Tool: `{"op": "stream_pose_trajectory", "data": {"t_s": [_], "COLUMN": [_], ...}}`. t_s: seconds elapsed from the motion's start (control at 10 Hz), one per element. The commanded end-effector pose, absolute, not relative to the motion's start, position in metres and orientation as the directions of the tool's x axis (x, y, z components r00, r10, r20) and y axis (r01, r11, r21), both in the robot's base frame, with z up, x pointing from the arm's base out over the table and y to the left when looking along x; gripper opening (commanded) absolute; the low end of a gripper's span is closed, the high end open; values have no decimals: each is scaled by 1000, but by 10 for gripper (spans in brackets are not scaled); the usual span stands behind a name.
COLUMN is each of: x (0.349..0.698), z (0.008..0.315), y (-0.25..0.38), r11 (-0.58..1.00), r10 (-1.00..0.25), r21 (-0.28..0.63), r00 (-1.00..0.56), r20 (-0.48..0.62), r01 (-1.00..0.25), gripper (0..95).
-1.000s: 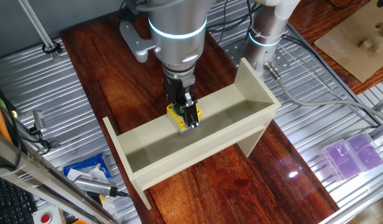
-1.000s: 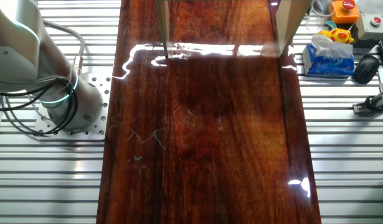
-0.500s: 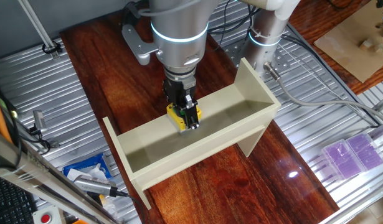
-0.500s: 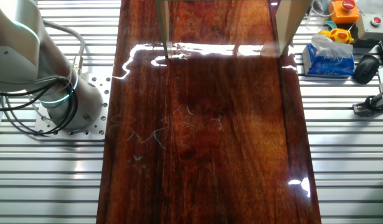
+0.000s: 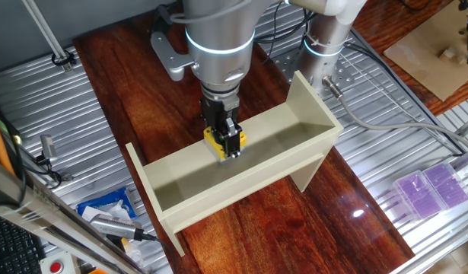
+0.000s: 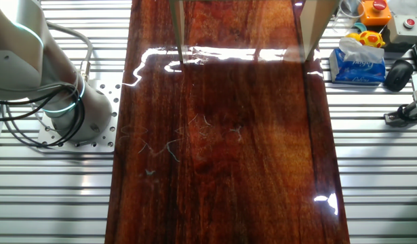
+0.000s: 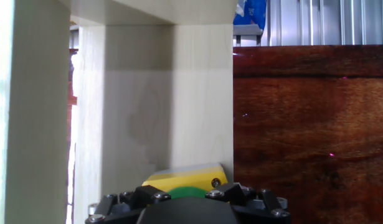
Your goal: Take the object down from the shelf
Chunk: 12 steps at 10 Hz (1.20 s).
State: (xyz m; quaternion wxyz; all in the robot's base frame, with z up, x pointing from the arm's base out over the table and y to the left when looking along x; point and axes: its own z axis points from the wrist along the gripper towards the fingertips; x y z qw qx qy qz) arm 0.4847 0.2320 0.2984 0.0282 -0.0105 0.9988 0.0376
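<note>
Yellow-topped object (image 5: 215, 138) sits mid-trough in the shelf (image 5: 294, 141), near its far wall, my gripper (image 5: 232, 147) clamped narrow on it. Looks like light, rigid, smooth plastic; I'd pinch the flat sides, not the green dome (image 7: 190, 192).

The silver-grey robot arm (image 5: 218, 46), ringed by a glowing pale-blue band at the wrist, reaches straight down from above. Its black two-finger gripper (image 5: 230, 147) points vertically, fingers closed on the small yellow push-button box (image 5: 215, 141). In the hand view, the black gripper body fills the bottom edge, the box's green dome just beyond it.
</note>
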Motion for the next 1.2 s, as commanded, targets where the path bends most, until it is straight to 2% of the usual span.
{"op": "stream_pose_trajectory", "data": {"t_s": [0.1, 0.7, 1.2], "x": [484, 478, 474], "z": [301, 334, 339], "y": [231, 192, 178], "r11": [997, 985, 970], "r10": [-30, -146, -220], "r21": [76, 93, 104], "r00": [-998, -989, -976], "r20": [-51, -18, -6], "r01": [-34, -147, -219], "gripper": [0, 0, 0]}}
